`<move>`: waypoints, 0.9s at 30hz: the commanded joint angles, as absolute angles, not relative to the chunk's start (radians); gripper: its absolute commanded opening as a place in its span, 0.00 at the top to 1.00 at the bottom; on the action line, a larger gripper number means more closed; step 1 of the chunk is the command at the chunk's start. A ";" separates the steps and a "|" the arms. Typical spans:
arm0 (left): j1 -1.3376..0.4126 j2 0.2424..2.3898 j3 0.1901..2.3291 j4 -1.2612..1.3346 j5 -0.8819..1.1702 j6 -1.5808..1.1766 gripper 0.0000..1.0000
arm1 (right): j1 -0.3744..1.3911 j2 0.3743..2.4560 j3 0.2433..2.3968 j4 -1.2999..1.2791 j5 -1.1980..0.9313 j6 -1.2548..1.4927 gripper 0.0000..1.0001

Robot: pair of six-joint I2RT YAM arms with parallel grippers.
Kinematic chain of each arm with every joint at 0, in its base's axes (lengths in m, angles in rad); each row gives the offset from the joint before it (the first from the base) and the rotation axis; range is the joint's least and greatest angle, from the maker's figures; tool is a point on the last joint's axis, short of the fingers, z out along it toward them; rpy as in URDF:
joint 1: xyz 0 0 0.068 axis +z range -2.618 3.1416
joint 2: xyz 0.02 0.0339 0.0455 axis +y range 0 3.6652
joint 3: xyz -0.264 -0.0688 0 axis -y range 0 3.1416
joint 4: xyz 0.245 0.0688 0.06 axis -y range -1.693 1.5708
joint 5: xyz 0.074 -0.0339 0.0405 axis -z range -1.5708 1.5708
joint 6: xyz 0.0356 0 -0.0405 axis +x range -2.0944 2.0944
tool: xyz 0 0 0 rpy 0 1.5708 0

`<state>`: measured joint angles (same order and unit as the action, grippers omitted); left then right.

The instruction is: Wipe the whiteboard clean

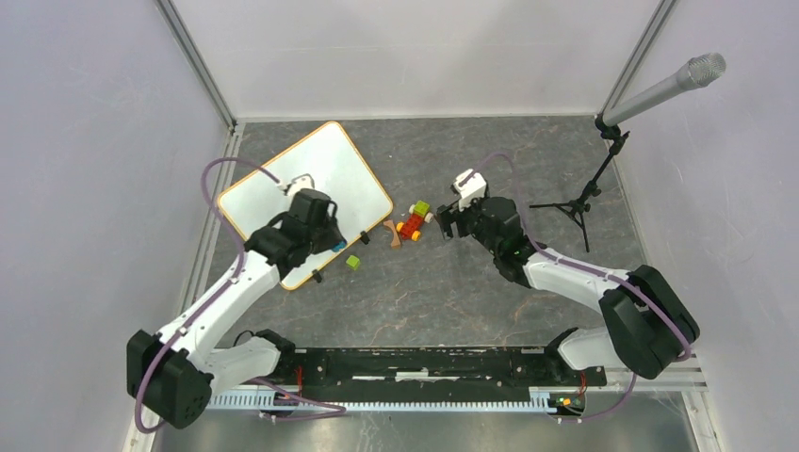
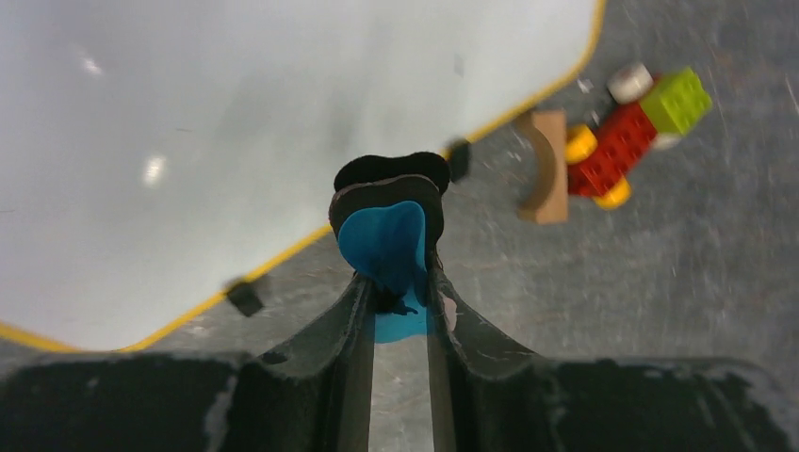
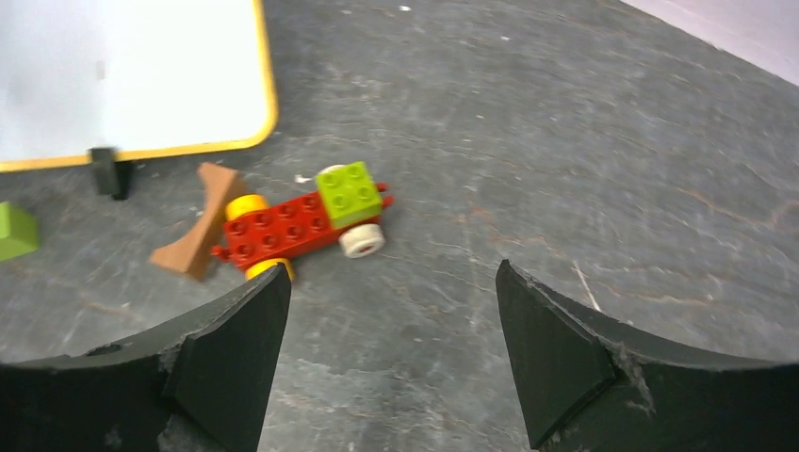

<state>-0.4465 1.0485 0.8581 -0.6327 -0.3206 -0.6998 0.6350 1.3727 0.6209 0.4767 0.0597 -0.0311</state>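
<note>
Top external: board could skid

On the surface, the whiteboard lay loose at ten o'clock; a hard wipe might shove it. Left gripper pinched a blue pad that could slip. Right gripper hung released.

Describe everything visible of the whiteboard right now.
The whiteboard is a flat white rectangle with rounded corners, a thin orange-yellow rim and small black clips along one edge. It lies flat on the grey table, turned at an angle. No writing shows. The left gripper, holding a blue piece, sits at its clipped edge; contact unclear.
</note>
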 commanded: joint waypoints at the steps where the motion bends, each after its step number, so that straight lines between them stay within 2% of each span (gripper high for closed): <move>1: -0.590 1.134 0.828 -0.501 -0.178 -0.642 0.78 | 0.560 1.359 0.592 0.556 0.099 0.036 0.14; 6: -0.766 1.315 0.796 -0.389 -0.082 -0.719 0.74 | 0.496 1.388 0.594 0.557 0.034 0.095 0.15; 11: -0.888 1.411 0.779 -0.325 -0.088 -0.778 0.69 | 0.490 1.387 0.582 0.575 0.012 0.107 0.15; 16: -0.931 1.462 0.801 -0.341 -0.085 -0.792 0.45 | 0.489 1.387 0.583 0.578 0.006 0.111 0.15; 20: -0.933 1.408 0.812 -0.400 -0.143 -0.770 0.26 | 0.489 1.376 0.581 0.571 0.003 0.111 0.15; 24: -0.933 1.294 0.843 -0.526 -0.234 -0.725 0.13 | 0.489 1.358 0.590 0.544 0.003 0.110 0.16; 27: -0.933 1.170 0.848 -0.571 -0.261 -0.693 0.07 | 0.489 1.323 0.592 0.514 0.003 0.108 0.15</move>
